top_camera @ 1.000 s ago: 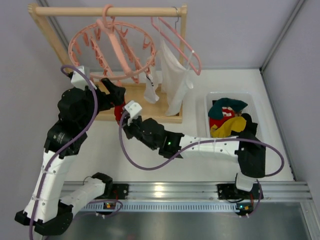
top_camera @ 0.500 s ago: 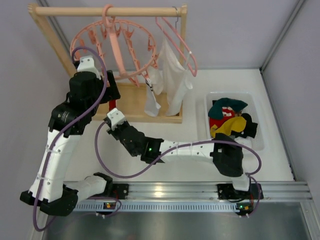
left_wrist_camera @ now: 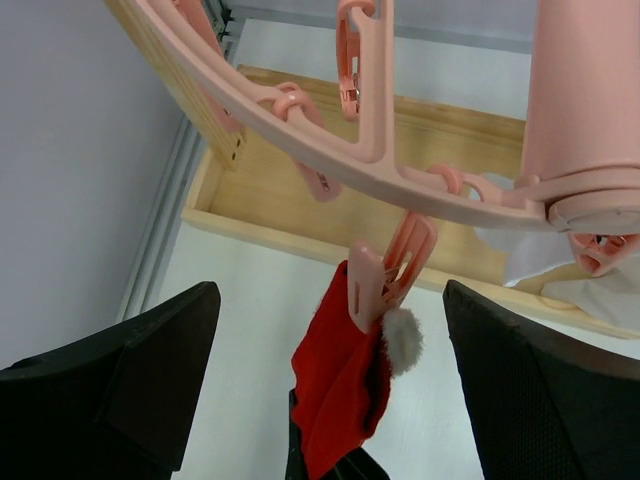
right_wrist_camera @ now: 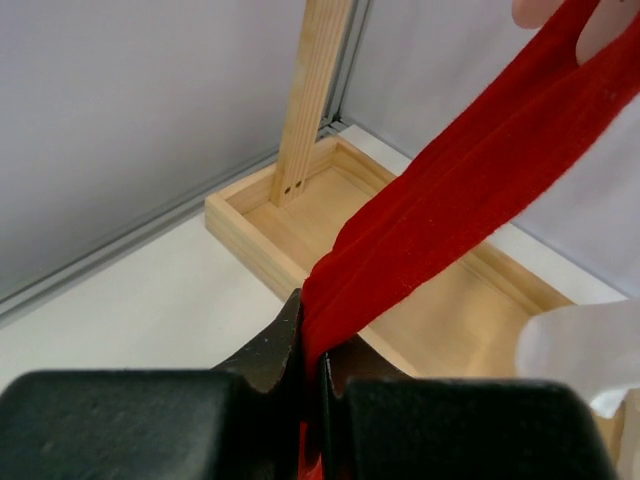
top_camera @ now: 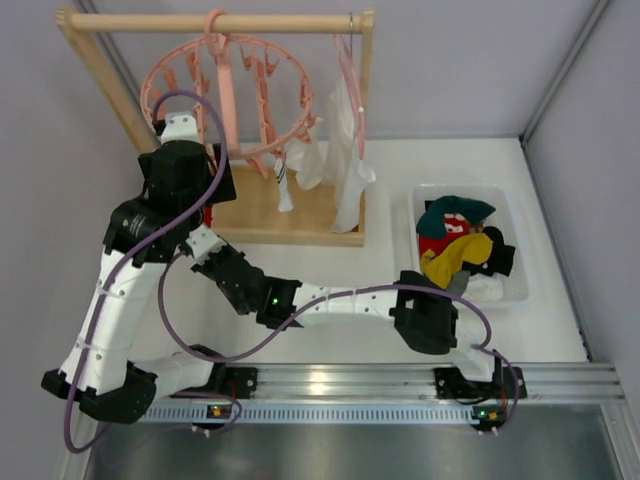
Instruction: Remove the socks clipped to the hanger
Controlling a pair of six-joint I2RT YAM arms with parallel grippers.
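The pink ring hanger (top_camera: 225, 95) hangs from the wooden rail with its pegs dangling. A red sock (left_wrist_camera: 340, 390) with a white pom-pom hangs from one pink peg (left_wrist_camera: 385, 265) under the ring's rim (left_wrist_camera: 330, 130). My left gripper (left_wrist_camera: 330, 380) is open, its jaws wide on either side of that sock and apart from it. My right gripper (right_wrist_camera: 320, 360) is shut on the red sock's (right_wrist_camera: 450, 200) lower end and holds it taut. In the top view the right gripper (top_camera: 203, 247) sits below the left one (top_camera: 195, 195). White socks (top_camera: 300, 165) hang at the ring's right.
The wooden rack's base tray (right_wrist_camera: 300, 230) lies beyond both grippers, with its post (top_camera: 120, 95) at the left. A thin pink clothes hanger (top_camera: 350, 90) holds a white cloth. A clear bin (top_camera: 425, 195) at the right holds several socks. The left wall is close.
Both grippers have moved left, the right one dragging the red sock with it. The ring hanger has swung and tilted, and the white socks have shifted left.
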